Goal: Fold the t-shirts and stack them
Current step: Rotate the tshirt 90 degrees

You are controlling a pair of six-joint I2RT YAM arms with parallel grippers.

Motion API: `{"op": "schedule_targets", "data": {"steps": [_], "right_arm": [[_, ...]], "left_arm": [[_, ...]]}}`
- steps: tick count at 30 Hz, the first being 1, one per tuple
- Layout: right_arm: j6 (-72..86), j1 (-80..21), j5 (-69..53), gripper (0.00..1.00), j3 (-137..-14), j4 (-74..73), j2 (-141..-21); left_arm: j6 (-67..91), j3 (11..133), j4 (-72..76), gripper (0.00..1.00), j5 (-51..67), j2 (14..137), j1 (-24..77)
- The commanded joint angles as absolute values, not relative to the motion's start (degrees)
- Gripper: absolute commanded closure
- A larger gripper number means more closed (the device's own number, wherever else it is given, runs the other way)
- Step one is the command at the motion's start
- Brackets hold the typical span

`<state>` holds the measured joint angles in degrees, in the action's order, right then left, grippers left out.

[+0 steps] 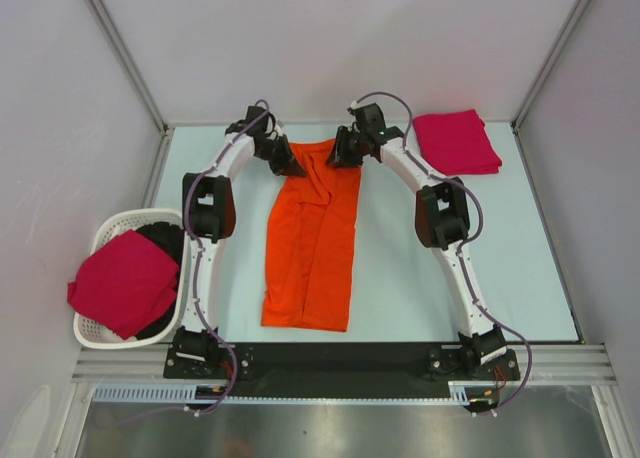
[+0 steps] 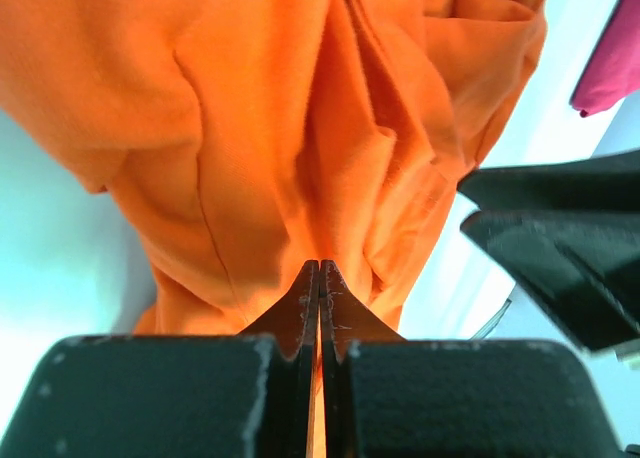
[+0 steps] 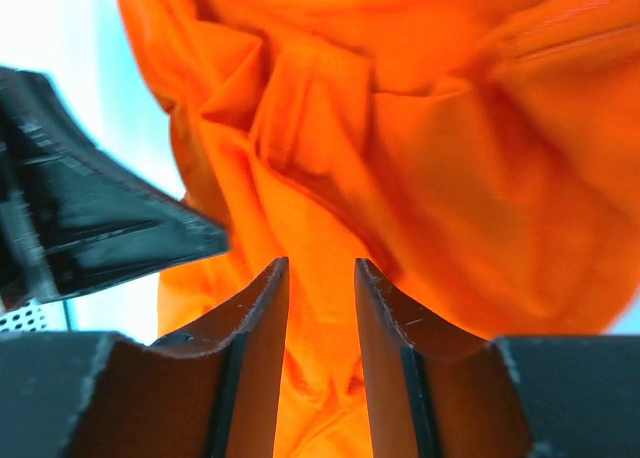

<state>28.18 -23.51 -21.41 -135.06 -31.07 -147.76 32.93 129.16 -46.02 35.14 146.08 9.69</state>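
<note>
left gripper tight on orange t-shirt

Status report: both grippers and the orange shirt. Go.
Left gripper shut on orange t-shirt, far edge. Right gripper open beside it. Folded crimson t-shirt far right, apart.

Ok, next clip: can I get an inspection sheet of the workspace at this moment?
Surface: pale blue table.
Job's things: orange t-shirt lies as a long strip at centre, its far end bunched. A folded crimson-pink t-shirt sits at the far right. Another crimson-pink t-shirt is draped over the basket.
Clutter: white slatted basket at the left edge, with a dark garment inside.
Grippers: left gripper is shut on the orange fabric. Right gripper is open over it, gripping nothing.
Cables: purple cables run along both arms; no snag seen.
Surroundings: white enclosure walls; nothing else seen.
</note>
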Motion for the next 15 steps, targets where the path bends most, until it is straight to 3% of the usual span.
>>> {"op": "schedule_targets", "data": {"steps": [1,15], "right_arm": [[26.4,-23.0,-19.5,0.63,-135.0,-32.8,-143.5],[29.3,-22.2,-22.7,0.64,-128.1,-31.4,-142.8]], "left_arm": [[31.9,130.9,-45.7,1.0,36.2,140.5,9.2],[31.4,130.0,-46.1,1.0,36.0,140.3,9.1]]}}
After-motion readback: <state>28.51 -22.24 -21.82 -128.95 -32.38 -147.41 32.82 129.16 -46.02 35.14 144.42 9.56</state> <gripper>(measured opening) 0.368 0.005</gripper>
